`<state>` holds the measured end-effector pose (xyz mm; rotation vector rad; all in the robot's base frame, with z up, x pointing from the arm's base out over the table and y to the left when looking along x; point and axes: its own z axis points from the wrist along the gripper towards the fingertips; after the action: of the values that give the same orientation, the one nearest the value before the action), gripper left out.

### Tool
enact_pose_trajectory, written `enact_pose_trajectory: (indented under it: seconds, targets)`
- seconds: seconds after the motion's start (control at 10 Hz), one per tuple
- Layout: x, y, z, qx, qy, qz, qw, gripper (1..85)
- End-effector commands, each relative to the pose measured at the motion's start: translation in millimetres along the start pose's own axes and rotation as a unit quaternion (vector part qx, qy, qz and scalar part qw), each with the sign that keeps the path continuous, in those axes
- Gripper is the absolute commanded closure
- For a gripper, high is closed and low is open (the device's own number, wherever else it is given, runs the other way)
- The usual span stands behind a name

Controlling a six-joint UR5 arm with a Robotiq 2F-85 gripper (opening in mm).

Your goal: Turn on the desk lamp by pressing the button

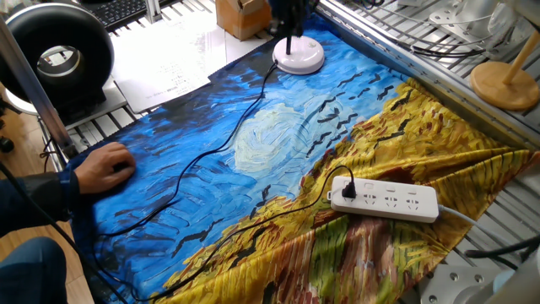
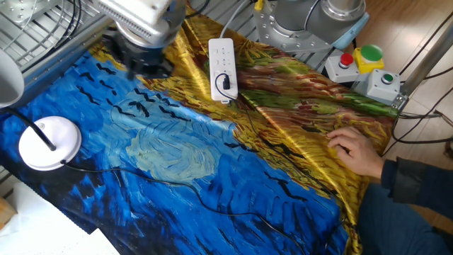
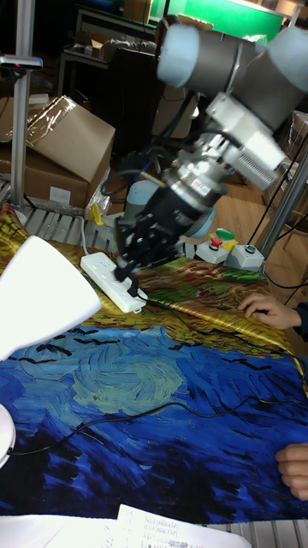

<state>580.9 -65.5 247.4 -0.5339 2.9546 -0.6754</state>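
The desk lamp has a round white base [image 1: 299, 55] at the far end of the blue and yellow painted cloth, with a thin black neck [image 1: 289, 38] rising from it. In the other fixed view the base [image 2: 48, 142] lies at the left, and the white head [image 3: 41, 296] fills the left of the tall view. The lamp's black cord [image 1: 211, 156] trails across the cloth. My gripper [image 3: 128, 264] hangs above the cloth, apart from the base, blurred [image 2: 140, 60] and cut off at the top edge [image 1: 287, 12]. The button is too small to make out.
A white power strip [image 1: 384, 199] lies on the yellow part of the cloth. A big black ring device [image 1: 59, 59] stands at the far left. A person's hand [image 1: 101, 167] rests on the cloth edge. A wooden stand [image 1: 504, 84] and a button box [image 2: 368, 67] are nearby.
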Motion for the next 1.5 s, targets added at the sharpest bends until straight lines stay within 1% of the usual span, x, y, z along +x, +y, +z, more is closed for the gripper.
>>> enact_pose_trajectory:
  seconds: [0.0,0.1,0.2,0.3,0.4,0.6,0.8,0.9,1.0,1.2,1.3,1.4]
  targets:
    - [-8.8,-38.0,54.5,0.025,-0.051,-0.084,0.9948,84.3]
    - [-9.2,-39.9,69.6,0.017,-0.062,-0.107,0.9921,84.3]
    - [-14.2,-46.1,70.3,0.036,-0.073,-0.123,0.989,84.3]
    - [-17.7,-44.8,74.2,0.038,-0.082,-0.127,0.9878,84.3]
    - [-18.3,-45.2,75.7,0.041,-0.082,-0.13,0.9873,84.3]
    - [-8.4,-41.8,73.3,0.029,-0.061,-0.131,0.989,84.3]
    - [6.3,-40.6,74.8,0.023,-0.034,-0.132,0.9904,84.3]
    - [15.7,-43.6,75.2,0.026,-0.015,-0.134,0.9905,84.3]
    - [25.0,-43.8,75.4,0.024,0.003,-0.13,0.9912,84.3]
    - [39.0,-47.1,74.8,0.027,0.03,-0.117,0.9923,84.3]
    - [41.6,-49.9,74.5,0.033,0.035,-0.106,0.9932,84.3]
    - [39.3,-53.2,74.4,0.039,0.031,-0.104,0.9933,84.3]
